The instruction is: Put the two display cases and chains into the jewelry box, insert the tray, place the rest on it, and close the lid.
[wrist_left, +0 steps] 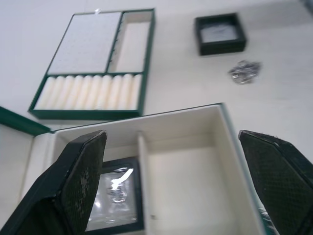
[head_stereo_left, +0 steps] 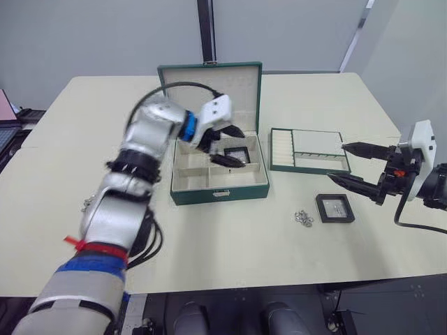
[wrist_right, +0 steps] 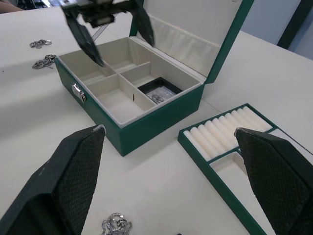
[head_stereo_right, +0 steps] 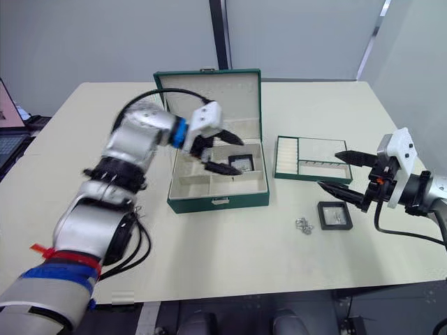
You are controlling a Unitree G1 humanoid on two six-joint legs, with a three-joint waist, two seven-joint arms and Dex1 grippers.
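Jewelry box (head_stereo_left: 218, 183) in dark green sits near the middle of the pale table (head_stereo_left: 63, 132), its lid (head_stereo_left: 209, 78) standing upright at the box's twelve o'clock edge and its small metal clasp (head_stereo_left: 221, 194) facing six o'clock. Inside, cream dividers split the box into compartments, and one display case (head_stereo_left: 237, 153) lies flat in the compartment at the box's two o'clock corner, its clear window showing silver jewelry. At three o'clock of the box, just apart from it, lies the tray (head_stereo_left: 310, 150), green-rimmed, with its ribbed ring-roll section on the side nearest the box. The left gripper (head_stereo_left: 228, 146) hangs over the open box above that filled compartment, fingers spread wide and holding nothing. The right gripper (head_stereo_left: 348, 164) hovers at the tray's four o'clock corner, its two fingers likewise parted and empty, above the table. A second display case (head_stereo_left: 334, 208) rests on the table at six o'clock of the tray, below the right gripper. Just beside it, at its nine o'clock, a small chain cluster (head_stereo_left: 303, 218) lies on the bare tabletop. More chains (wrist_right: 43, 53) lie on the table well off at the box's nine o'clock side, close to the left arm.
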